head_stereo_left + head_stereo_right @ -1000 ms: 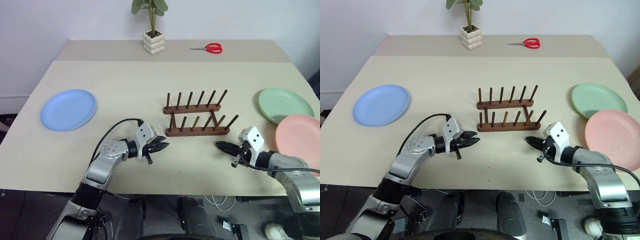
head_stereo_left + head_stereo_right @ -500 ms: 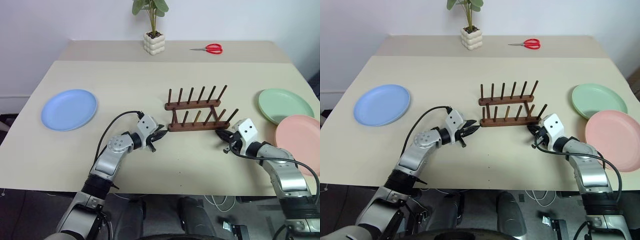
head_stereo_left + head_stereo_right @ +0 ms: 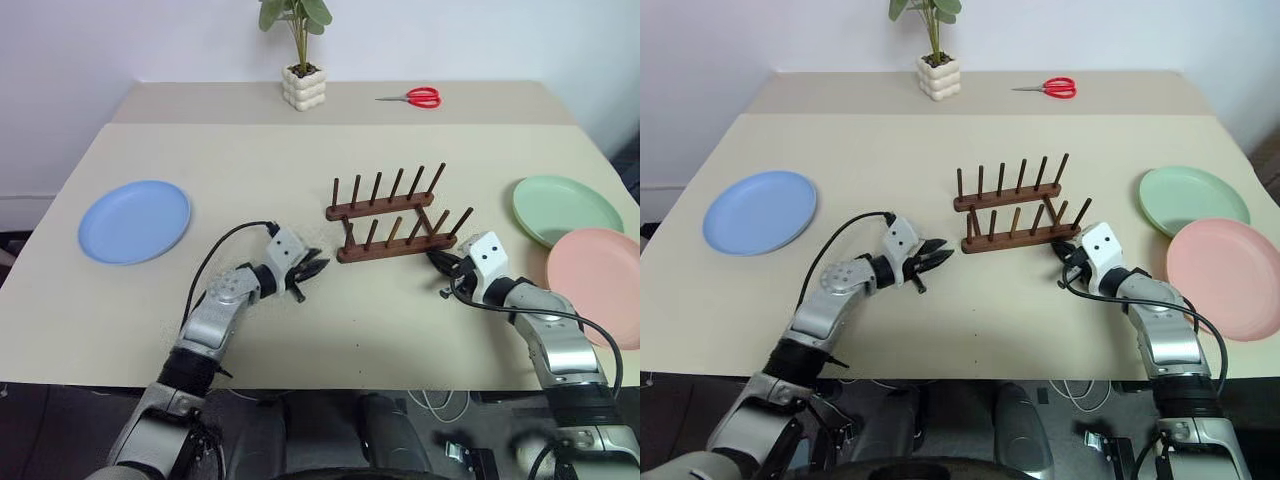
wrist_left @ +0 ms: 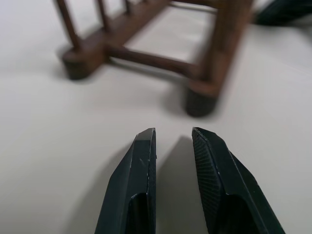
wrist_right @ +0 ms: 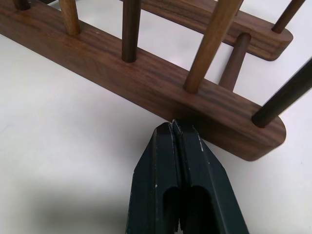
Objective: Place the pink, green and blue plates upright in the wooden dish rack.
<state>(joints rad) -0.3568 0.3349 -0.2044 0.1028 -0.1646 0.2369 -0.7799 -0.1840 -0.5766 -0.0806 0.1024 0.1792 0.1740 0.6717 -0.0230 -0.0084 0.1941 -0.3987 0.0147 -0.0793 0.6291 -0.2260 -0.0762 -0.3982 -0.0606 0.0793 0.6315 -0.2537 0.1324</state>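
Both grippers flank the empty rack (image 3: pixel 397 217): right gripper (image 5: pixel 173 127) closed, tips against the near rail; left gripper (image 4: pixel 173 139) slightly parted, holding nothing.

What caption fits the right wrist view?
Shut right gripper with its fingers pressed against the near rail of the wooden dish rack.

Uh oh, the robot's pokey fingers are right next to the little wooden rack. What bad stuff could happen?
The shut right gripper presses its tips against the wooden dish rack at its near rail, so another nudge could skew the rack or slide it further. The left gripper, slightly open, sits by the rack's other end; pushing from both sides might tip it. A crooked rack would make standing the blue plate harder.
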